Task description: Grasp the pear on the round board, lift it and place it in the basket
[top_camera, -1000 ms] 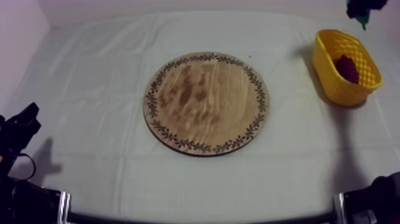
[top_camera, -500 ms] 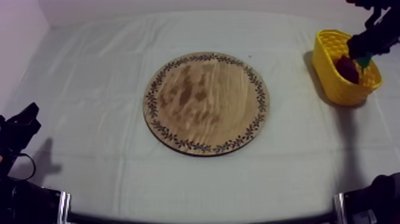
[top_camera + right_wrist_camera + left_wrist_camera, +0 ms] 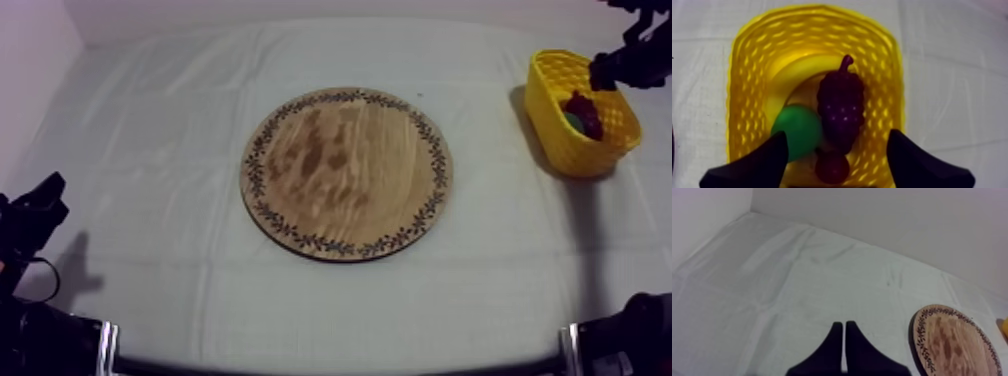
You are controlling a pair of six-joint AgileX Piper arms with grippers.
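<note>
The green pear (image 3: 797, 131) lies inside the yellow basket (image 3: 747, 75), beside a bunch of grapes (image 3: 840, 107), a small red fruit (image 3: 832, 169) and a banana (image 3: 804, 72). My right gripper (image 3: 837, 137) hangs open just above them, holding nothing. From above, the basket (image 3: 553, 135) stands at the table's far right with the pear (image 3: 571, 121) showing inside, and the right gripper (image 3: 618, 70) is over its far rim. The round wooden board (image 3: 345, 172) is bare. My left gripper (image 3: 843, 327) is shut on nothing and rests at the near left (image 3: 40, 205).
The board's patterned rim (image 3: 922, 338) lies to the right of my left gripper. A white wall rises behind the table's far edge and along its left side. Grey-white cloth covers the table around the board.
My right gripper came down over the basket with the pear and let it go. The pear now lies in the basket. The left arm has not moved.
</note>
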